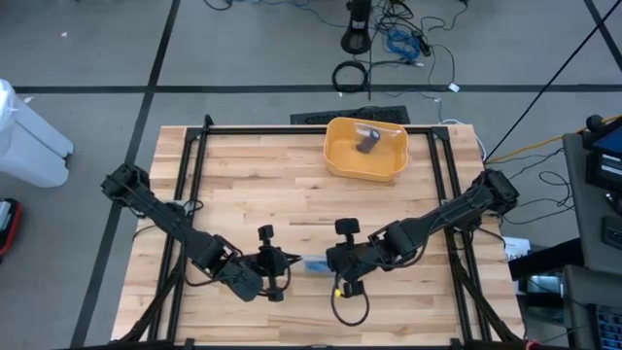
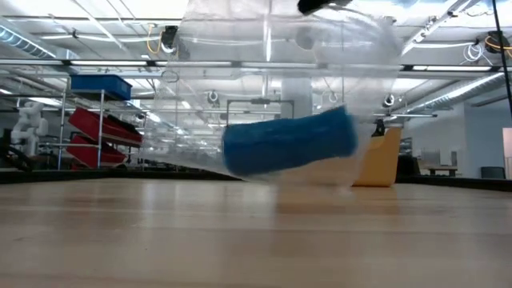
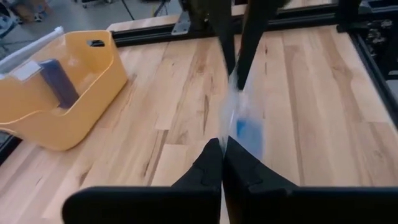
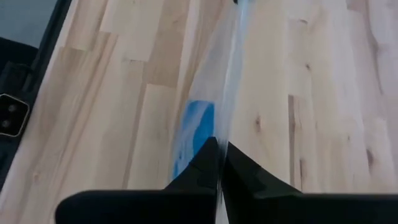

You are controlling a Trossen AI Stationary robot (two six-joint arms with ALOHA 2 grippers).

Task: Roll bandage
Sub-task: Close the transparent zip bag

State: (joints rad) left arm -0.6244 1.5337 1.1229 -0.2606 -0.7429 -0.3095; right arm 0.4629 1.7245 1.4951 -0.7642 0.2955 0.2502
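The bandage (image 2: 288, 142) is a blue roll inside a clear plastic bag (image 2: 280, 72). In the high view it shows as a blue patch (image 1: 316, 264) between my two grippers, near the table's front middle. My left gripper (image 1: 284, 264) and my right gripper (image 1: 330, 262) face each other, and each is shut on the bag. The bag spans the gap between them, with the roll low in it, just above the wood. Whether the roll touches the table I cannot tell. My left gripper pinches the clear bag's edge (image 3: 229, 127) between its two shut fingers, coming from the table's left and slanting down. The plastic runs stretched from its fingertips to the other gripper, with the blue roll (image 3: 250, 134) beside that line. My right gripper pinches the bag's opposite edge (image 4: 227, 127) between its two shut fingers, coming from the table's right and slanting steeply down. The plastic runs away from its fingertips in a taut strip, and the blue roll (image 4: 198, 132) hangs in the bag just beyond them.
A yellow tub (image 1: 340, 156) stands at the table's far middle with a dark blue-grey item (image 1: 367, 144) in it. A black frame (image 1: 194, 175) runs along the table's sides and back. Bare wood lies between the tub and the grippers.
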